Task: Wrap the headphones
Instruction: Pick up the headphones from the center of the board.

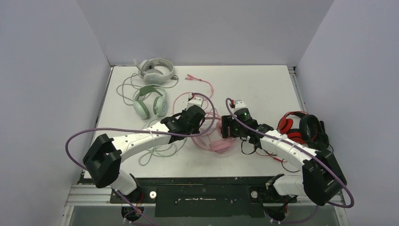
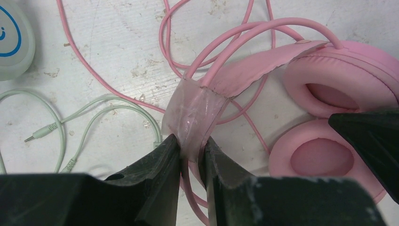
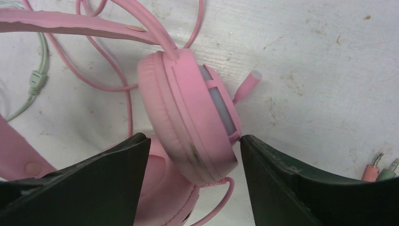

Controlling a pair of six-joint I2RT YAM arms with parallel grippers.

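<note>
Currently the left gripper (image 2: 190, 146) is pinching the pink headset (image 1: 219, 145) by its headband (image 2: 263, 66), with its fingers closed on a patch wrapped in clear tape (image 2: 193, 115). The right gripper (image 3: 195, 139) is bracketing one ear cup (image 3: 188, 108) with wide-spread fingers. Both tips are looking like they are touching the cup's sides, but whether it is a hold yet, and how firm, is unclear.

The headset is held up above the table (image 1: 263, 84) near its front edge. In the overhead view the cups are sitting at 5 o'clock of the left gripper and 7 o'clock of the right one. In the left wrist view both cups are sitting at 3 o'clock of the pinch, close against each other. The pink cable (image 2: 282, 21) is looping loose at 12 o'clock of the pinch, crossing itself, not yet wrapped.

Handling guess:
- **Headset:** it is looking light. The cushions are soft and squashy and the shell is hard and smooth, so it may be slipping under a side squeeze.
- **Headband:** it is thin and bendy with its covering peeling at the edge. The taped spot is giving the better grip.
- **Cable:** it is thin and floppy and likely snagging on its own loops. It is best taken close to where it is leaving the cup.

The white headset (image 1: 155, 69) and mint headset (image 1: 150, 101) are lying around 10 o'clock of the left gripper, cables loose.
</note>
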